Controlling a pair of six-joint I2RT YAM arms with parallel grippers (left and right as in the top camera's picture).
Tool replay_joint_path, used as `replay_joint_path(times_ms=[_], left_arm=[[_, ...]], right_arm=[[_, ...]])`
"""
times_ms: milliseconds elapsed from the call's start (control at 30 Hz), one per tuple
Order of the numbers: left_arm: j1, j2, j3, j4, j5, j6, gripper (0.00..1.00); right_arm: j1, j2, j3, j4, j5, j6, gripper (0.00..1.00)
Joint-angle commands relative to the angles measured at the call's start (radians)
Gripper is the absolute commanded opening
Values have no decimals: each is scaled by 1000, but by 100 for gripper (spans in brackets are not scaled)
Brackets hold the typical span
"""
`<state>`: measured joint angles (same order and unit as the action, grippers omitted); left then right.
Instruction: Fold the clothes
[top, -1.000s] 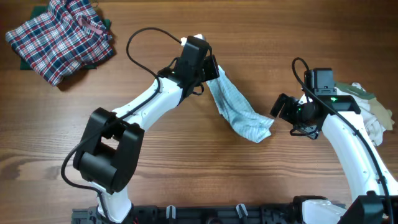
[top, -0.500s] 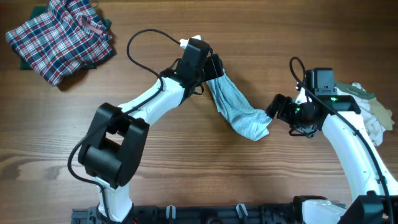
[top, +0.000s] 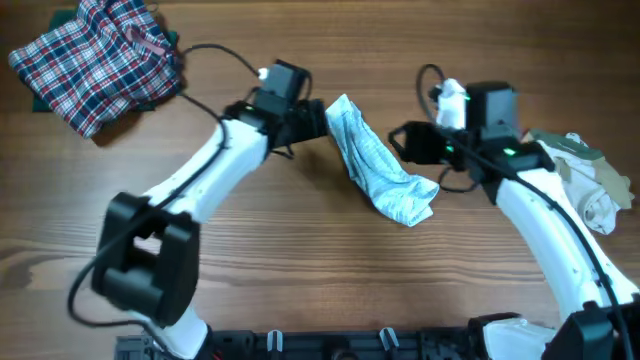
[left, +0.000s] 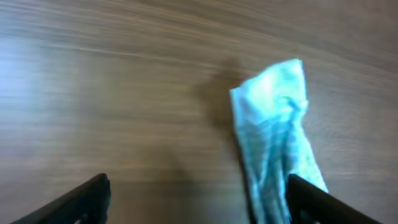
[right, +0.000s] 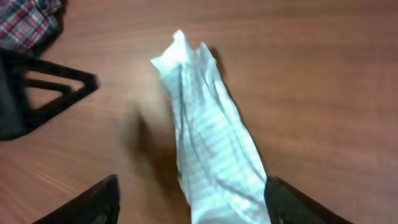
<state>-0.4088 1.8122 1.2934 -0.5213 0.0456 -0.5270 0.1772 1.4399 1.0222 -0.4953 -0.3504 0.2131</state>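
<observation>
On the table (top: 300, 250), rumpled striped garment (top: 380, 168)

A wooden table (top: 300, 270) fills nearly all of every view. Its surface is warm brown, with fine grain lines running from left to right and some darker streaks. In the right wrist view the same wood looks more reddish. The light is soft and even, with only weak shadows. Along the near edge, seen from overhead, runs a black rail (top: 330, 345).

No readable text, labels, brands or numbers, none on the striped garment (top: 385, 172), none on the plaid garment (top: 95, 60)
</observation>
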Motion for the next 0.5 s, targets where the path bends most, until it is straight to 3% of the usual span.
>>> replay_joint_path(times_ms=[0,200,467], left_arm=[[72,-71,-3,-95,-13,26,96],[141,-80,-3,-227,-14,26,100],[148,-80,-3,-235,-14,26,100]], right_arm=[[56,119,138,-23,129,-31,76],[107,323,298,-108,303,-90,75],[220,455,313,-130,427,-150,69]])
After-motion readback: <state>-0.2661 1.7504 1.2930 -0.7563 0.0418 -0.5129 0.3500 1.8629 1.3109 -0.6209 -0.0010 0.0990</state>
